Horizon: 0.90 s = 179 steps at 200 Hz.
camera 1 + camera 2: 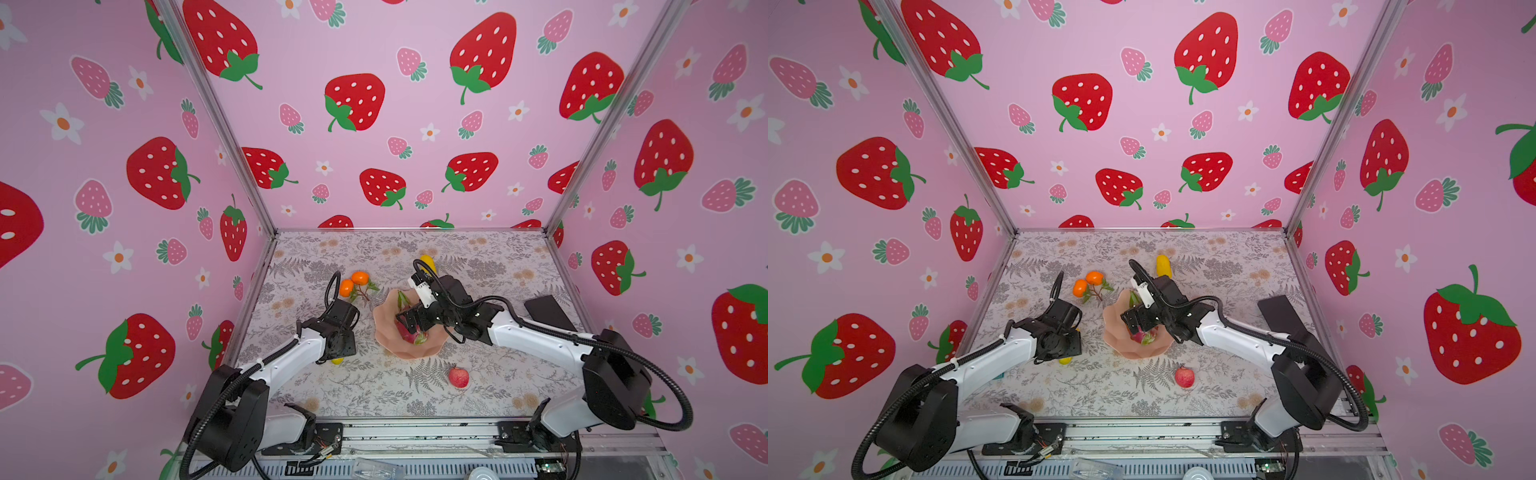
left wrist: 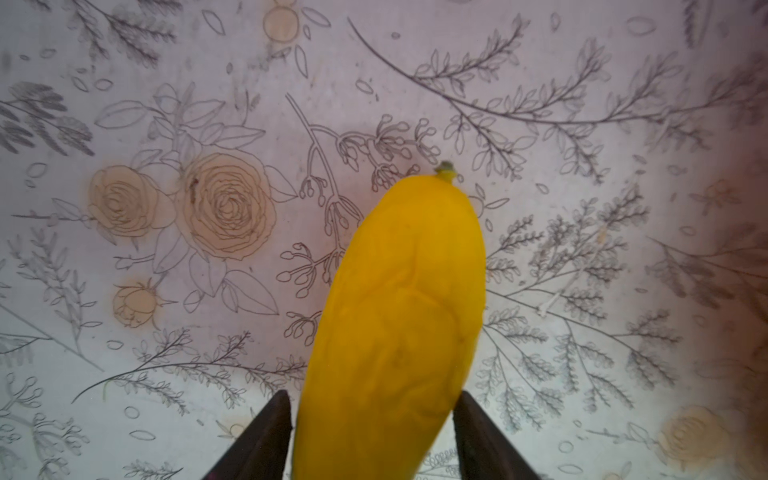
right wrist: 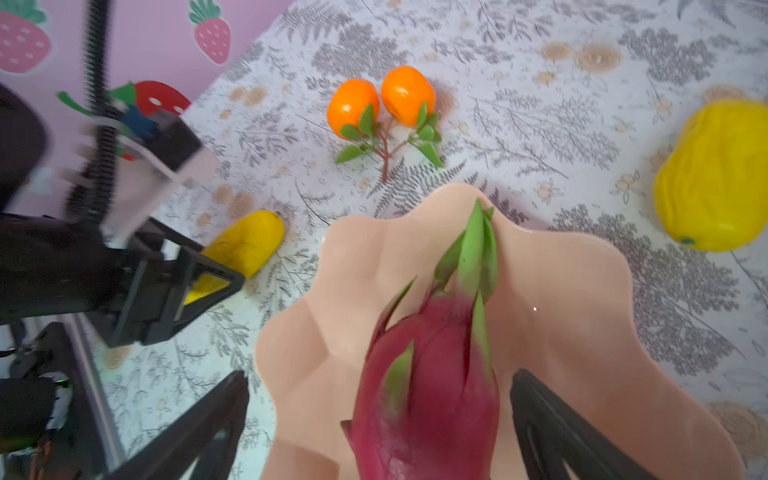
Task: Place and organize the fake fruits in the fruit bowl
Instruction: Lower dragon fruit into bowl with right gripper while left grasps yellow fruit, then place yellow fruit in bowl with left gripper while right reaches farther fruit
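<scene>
While the right claw was spread wide about the dragon fruit laid in the bowl, the yellow fruit was flanked lengthwise on the table by the left claw, pinch undetermined.

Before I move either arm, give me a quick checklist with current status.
1. dragon fruit lying in the fruit bowl: ok.
2. right gripper jaws open, gap on both sides of it: ok.
3. left gripper jaws astride the near yellow fruit: ok.
4. Jaws pressing that fruit firmly: cannot tell.
5. Every fruit bowled: not ok; oranges, apple and far yellow fruit sit on the table.
</scene>
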{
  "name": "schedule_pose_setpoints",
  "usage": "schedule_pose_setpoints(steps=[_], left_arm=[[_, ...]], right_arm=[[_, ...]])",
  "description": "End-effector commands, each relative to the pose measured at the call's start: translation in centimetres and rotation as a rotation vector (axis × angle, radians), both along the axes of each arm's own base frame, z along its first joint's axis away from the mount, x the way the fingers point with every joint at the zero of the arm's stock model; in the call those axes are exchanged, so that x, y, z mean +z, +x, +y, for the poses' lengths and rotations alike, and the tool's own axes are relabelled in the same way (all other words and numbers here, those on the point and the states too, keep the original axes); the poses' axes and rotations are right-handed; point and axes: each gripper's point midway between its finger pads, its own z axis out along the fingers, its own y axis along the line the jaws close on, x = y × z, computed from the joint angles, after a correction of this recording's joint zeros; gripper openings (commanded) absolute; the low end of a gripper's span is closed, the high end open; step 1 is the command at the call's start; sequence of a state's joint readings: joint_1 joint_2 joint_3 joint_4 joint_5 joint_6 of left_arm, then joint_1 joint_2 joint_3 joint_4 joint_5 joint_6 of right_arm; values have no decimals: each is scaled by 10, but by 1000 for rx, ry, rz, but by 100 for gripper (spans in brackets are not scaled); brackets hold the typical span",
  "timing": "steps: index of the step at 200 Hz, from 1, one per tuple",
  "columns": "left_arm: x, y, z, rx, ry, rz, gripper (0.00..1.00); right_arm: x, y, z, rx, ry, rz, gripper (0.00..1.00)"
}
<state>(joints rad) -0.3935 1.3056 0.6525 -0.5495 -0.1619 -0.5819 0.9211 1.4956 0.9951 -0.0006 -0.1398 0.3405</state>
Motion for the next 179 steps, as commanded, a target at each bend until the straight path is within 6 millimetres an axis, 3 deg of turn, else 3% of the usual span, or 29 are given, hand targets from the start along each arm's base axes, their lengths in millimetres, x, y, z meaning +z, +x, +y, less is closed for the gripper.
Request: schedule_pose_setpoints(steps=[1, 49, 89, 113, 155, 179], left_arm=[[1, 2, 0, 27, -15, -9, 56], [25, 11, -10, -5, -63, -75, 40], [81, 27, -54, -133, -136, -197, 39], [104, 37, -81, -200, -139, -244, 39], [101, 55, -124, -312, -139, -239, 39], [88, 65, -135, -331, -107, -207, 39]], right_arm=[[25, -11, 7, 75, 88, -47, 99], [31, -6, -11, 41, 158, -28, 99], [27, 1, -31, 6, 168, -18, 99], [29, 2, -36, 1, 185, -14, 99], [27, 0, -43, -6, 181, -12, 99], [26, 0, -50, -27, 181, -13, 99]])
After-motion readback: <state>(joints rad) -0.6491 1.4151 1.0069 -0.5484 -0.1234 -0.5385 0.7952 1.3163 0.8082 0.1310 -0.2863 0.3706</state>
